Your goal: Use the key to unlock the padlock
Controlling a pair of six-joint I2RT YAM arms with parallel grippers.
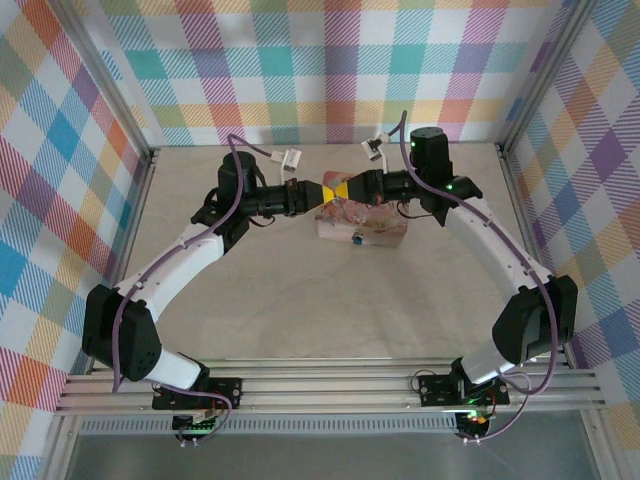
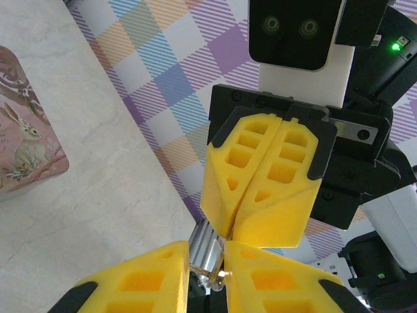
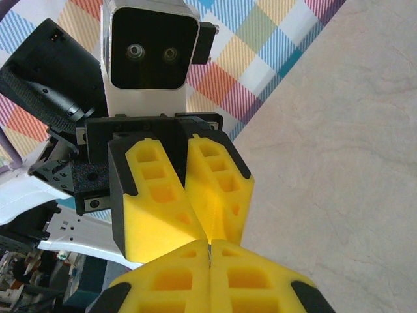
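Left end effector (image 2: 207,262) grips a silver metal piece (image 2: 203,244) above the pink box (image 1: 385,233), tip-to-tip with the clenched right end effector (image 2: 233,231); misalignment may drop it.

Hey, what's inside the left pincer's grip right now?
A small shiny metal piece pokes out between the left pincer's yellow fingers, reaching the right pincer's shut tips. Its lower part is covered by the fingers, so what it is stays unclear.
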